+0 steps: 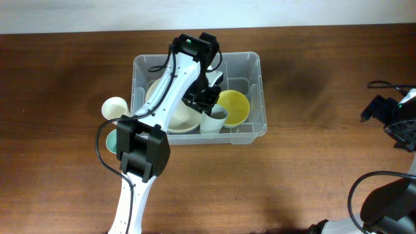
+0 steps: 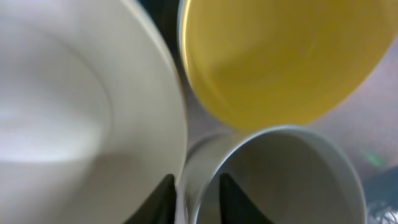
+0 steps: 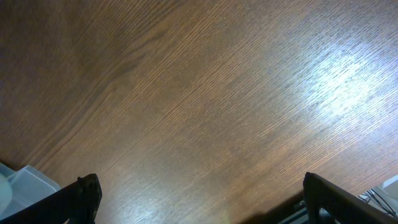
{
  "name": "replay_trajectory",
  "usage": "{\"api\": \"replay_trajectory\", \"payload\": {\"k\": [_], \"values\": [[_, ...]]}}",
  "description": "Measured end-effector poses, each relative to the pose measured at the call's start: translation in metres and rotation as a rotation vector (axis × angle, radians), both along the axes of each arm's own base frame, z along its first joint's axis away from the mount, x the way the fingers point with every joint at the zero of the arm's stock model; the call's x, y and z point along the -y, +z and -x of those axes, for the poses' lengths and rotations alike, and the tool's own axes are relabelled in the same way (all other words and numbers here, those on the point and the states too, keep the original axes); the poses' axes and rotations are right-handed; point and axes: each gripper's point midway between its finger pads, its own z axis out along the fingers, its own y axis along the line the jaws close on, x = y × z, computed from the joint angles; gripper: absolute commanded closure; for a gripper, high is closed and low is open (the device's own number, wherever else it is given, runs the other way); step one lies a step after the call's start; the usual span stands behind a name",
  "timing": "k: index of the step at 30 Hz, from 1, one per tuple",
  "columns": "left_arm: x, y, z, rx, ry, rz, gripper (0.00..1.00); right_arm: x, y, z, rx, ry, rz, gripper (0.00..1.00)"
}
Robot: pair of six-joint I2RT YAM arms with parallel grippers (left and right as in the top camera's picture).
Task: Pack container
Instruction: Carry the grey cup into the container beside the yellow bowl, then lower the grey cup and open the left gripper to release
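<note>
The clear plastic container [image 1: 259, 78] stands at the table's middle. It holds a wide white bowl [image 1: 177, 119], a yellow bowl [image 1: 235, 108] and a white cup [image 1: 214, 121]. My left gripper [image 1: 207, 101] reaches down into the container. In the left wrist view its fingers [image 2: 196, 199] straddle the white cup's [image 2: 292, 174] rim and are not yet closed on it, between the white bowl [image 2: 81, 112] and the yellow bowl [image 2: 273, 56]. My right gripper [image 1: 396, 120] is open and empty over bare wood [image 3: 199, 193] at the far right.
A cream cup [image 1: 115, 106] and a teal bowl [image 1: 111, 140], partly hidden by the left arm, sit on the table left of the container. A corner of the container shows in the right wrist view [image 3: 25, 182]. Cables lie at the right edge [image 1: 383, 85].
</note>
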Motion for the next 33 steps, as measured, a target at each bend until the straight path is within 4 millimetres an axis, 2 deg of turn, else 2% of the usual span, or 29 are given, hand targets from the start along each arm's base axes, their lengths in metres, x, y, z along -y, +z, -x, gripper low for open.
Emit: {"api": "replay_trajectory", "payload": {"k": [4,8,10,14,23,28,33], "values": [[-0.002,0.0,0.004,-0.016,0.0,-0.008,0.66,0.0,0.0,0.0,0.0,0.0,0.0,0.01],[-0.002,0.0,0.003,-0.012,-0.005,-0.006,0.65,0.0,0.0,0.0,0.0,0.0,0.0,0.01],[-0.002,0.0,0.003,-0.011,-0.006,-0.006,0.59,0.0,0.0,0.0,0.0,-0.001,0.0,0.01],[-0.002,0.002,-0.004,0.025,-0.013,-0.011,0.53,0.0,0.0,0.0,0.0,0.0,0.0,0.01],[-0.009,0.043,-0.034,0.168,0.017,0.019,0.52,0.0,0.0,0.0,0.0,-0.001,0.0,0.01],[-0.015,0.06,-0.031,0.179,0.024,0.018,0.52,0.0,0.0,0.0,0.0,0.0,0.0,0.01],[-0.004,0.067,-0.027,0.168,0.008,0.086,0.52,0.0,0.0,0.0,0.0,-0.001,0.0,0.01]]}}
